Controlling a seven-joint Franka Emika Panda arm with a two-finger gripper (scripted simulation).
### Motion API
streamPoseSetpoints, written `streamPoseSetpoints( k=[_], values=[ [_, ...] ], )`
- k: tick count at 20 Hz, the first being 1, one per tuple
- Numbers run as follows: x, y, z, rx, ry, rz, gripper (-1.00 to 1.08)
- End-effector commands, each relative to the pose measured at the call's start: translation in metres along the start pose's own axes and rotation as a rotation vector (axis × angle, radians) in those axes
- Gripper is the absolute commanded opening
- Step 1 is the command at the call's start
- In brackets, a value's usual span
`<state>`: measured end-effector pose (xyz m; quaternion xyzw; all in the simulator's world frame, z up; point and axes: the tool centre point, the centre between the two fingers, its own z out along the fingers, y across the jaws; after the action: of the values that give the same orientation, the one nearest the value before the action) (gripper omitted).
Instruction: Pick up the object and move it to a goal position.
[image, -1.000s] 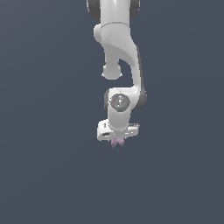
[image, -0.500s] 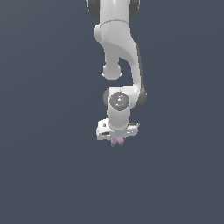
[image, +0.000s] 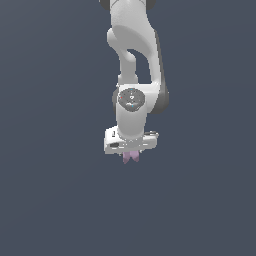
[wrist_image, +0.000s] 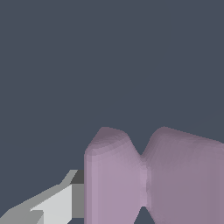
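Only a flat, uniform dark slate-blue surface (image: 50, 200) behind and below everything, without seam or edge. Impossible to tell whether floor or table. Nothing visibly resting on it.

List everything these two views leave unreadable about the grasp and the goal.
- Exterior view: the gripper fingertips are too small and hidden behind the white hand body; only the lower lobes of the object show.
- Wrist view: the object is cut off by the frame edges; one finger shows against it, the other is out of frame.
- Goal position: no marker shows in either view.
- Table or floor: only uniform grey background, so the object's height cannot be told.
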<state>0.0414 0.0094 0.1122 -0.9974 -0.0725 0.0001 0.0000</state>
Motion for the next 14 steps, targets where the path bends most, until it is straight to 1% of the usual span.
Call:
streamPoseSetpoints(
  k=[1, 14],
  values=[
    [0.001, 0.007, -0.025, 0.0, 0.001, 0.0, -1.0],
    [0.01, 0.044, -0.171, 0.0, 0.001, 0.0, -1.0]
  ],
)
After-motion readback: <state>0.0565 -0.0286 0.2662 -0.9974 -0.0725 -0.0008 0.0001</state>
